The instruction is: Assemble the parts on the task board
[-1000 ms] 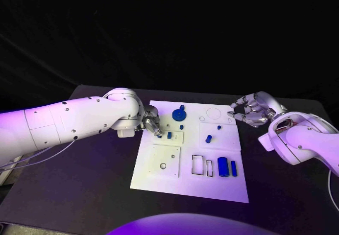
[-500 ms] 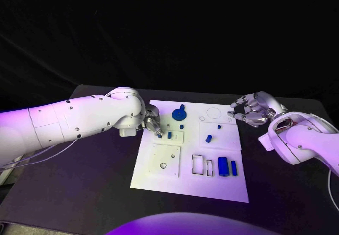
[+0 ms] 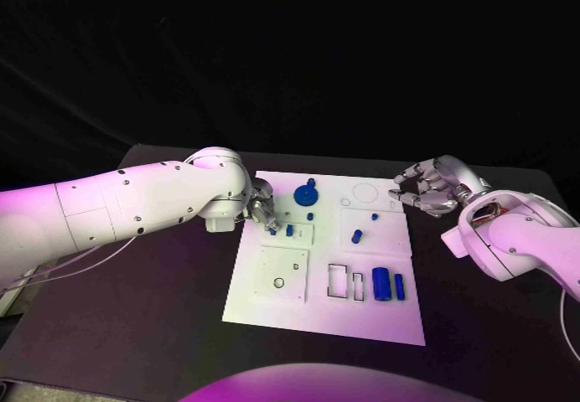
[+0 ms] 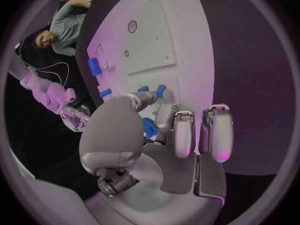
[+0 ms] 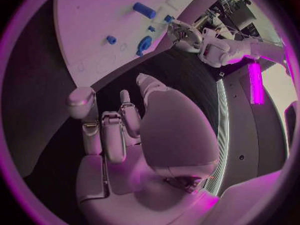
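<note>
Head view shows the white task board [image 3: 324, 276] lying in the middle of the black table [image 3: 145, 335]; the left hand [image 3: 261, 213] hangs over its left edge, fingers curled down beside a small blue peg [image 3: 290, 230], and whether it grips anything cannot be told; the left wrist view shows those fingers [image 4: 181, 132] bent above the board with blue pieces just beyond them; the right hand [image 3: 429, 191] hovers off the board's far right corner, fingers loosely curled and apart, holding nothing; a blue gear [image 3: 306, 197], a blue cylinder [image 3: 382, 285] and a blue bar [image 3: 400, 287] rest on the board.
</note>
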`<state>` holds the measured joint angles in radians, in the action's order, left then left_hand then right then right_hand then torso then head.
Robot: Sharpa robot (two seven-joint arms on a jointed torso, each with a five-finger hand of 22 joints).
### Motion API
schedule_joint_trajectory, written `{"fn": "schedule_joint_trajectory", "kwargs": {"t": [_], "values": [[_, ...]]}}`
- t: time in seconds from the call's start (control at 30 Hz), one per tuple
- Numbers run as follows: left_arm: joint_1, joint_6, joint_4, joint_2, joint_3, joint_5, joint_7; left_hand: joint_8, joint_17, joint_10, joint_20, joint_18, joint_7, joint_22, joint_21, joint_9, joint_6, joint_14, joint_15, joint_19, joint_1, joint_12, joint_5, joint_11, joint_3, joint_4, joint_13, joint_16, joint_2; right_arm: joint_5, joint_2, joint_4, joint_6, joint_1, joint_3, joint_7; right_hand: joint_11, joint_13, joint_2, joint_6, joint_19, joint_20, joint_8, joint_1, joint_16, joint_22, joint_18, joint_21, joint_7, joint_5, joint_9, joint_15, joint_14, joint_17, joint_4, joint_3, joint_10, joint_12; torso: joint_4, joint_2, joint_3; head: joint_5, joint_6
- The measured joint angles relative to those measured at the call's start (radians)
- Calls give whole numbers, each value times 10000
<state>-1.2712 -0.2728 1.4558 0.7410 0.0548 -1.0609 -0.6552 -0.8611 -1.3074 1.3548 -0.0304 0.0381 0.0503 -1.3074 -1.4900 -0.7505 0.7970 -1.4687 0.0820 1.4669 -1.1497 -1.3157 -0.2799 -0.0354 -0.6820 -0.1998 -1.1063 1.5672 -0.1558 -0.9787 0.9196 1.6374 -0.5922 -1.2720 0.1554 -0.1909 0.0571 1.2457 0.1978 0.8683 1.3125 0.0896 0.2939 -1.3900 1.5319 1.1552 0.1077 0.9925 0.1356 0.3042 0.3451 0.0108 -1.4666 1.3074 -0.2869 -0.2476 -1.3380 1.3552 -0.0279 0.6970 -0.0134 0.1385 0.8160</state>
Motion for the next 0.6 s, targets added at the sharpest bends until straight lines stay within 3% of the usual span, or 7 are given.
{"fn": "schedule_joint_trajectory", "kwargs": {"t": [0.07,0.13,0.37,0.5,0.6], "values": [[-2,-17,-20,-7,-1,30,-30,60,0,0,0,1,-53,0,0,-18,-48,0,0,0,112,60,71,0,-1,1,23,0,-32,0,3,3,0,0,0,0,0,0,0,0,0,0,0,0,0,0,0,0,0,0,0,0,0,0,0,0,0,0,2,-1,2,-7,0],[-2,-29,-30,-12,-1,58,-47,120,0,0,0,0,-98,0,0,-19,-66,0,0,0,301,61,164,0,-351,350,47,0,-102,0,5,5,0,0,0,0,0,0,0,0,0,0,0,0,0,0,0,0,0,0,-1,0,0,0,0,0,0,0,6,-2,6,-12,0],[-5,-46,-69,-7,-1,118,-90,325,0,-96,0,1,-238,0,47,31,5,37,37,0,989,62,190,-21,-190,561,69,0,-304,0,11,11,-3,0,0,8,0,0,0,0,0,0,0,0,0,0,0,0,0,0,-1,0,0,0,0,0,0,0,12,-5,9,-14,-4],[2,-53,-91,5,8,138,-117,387,0,-222,0,1,-192,0,113,68,102,37,37,0,1484,116,290,35,657,-9,144,0,-562,2,13,11,-6,0,0,15,0,-27,0,0,0,0,0,0,0,-28,0,-51,0,0,8,0,0,0,0,0,0,-48,12,-5,12,-19,-10],[5,-55,-101,11,9,151,-125,445,0,-257,0,0,-182,0,116,40,93,37,37,0,1578,116,-159,-1,1261,-300,175,0,-657,3,13,12,-7,0,0,20,0,-27,0,0,0,0,0,0,0,-29,1,-51,0,0,8,0,0,0,0,0,0,-48,12,-6,12,-19,-11]]}}
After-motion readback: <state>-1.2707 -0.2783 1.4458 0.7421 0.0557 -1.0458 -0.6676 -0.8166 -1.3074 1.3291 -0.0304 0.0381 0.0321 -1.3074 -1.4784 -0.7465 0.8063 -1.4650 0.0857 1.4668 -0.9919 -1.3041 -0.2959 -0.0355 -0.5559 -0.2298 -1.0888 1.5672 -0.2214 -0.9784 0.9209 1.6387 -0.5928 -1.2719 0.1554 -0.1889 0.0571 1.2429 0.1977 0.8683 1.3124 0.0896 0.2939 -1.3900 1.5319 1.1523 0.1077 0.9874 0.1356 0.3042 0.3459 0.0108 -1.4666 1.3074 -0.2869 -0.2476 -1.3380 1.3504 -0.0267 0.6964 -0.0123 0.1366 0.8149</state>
